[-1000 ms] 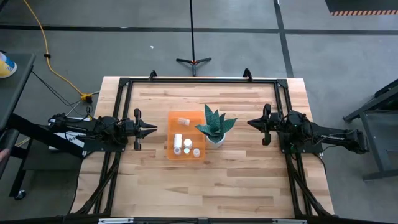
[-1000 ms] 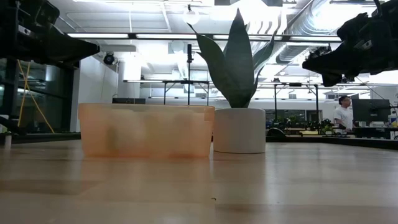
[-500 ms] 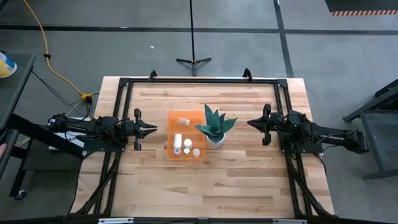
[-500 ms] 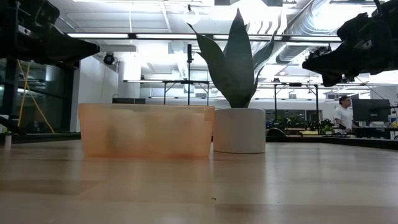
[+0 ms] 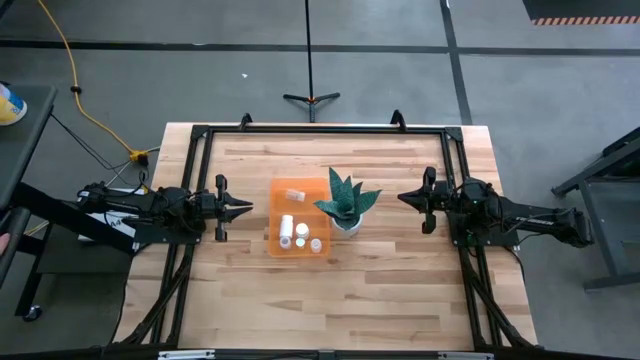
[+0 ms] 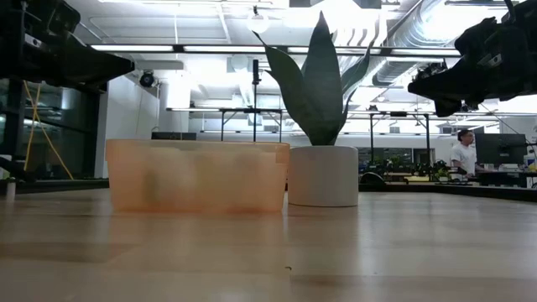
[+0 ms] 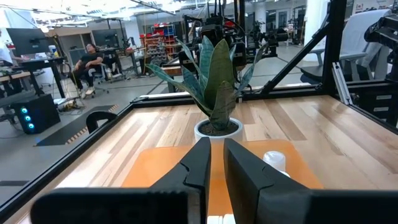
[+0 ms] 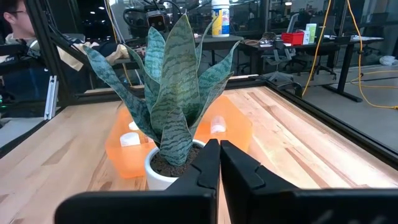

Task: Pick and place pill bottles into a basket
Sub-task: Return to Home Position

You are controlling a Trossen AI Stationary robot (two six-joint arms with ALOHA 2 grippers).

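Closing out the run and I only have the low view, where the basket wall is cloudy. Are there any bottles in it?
Observer: Yes. The high view shows several pill bottles inside the basket, and none lie outside it.
Operator: Hands holding anything?
Observer: No. The left hand is partly open and empty, left of the basket.
Operator: Right one?
Observer: The right hand is shut and empty, right of the plant.
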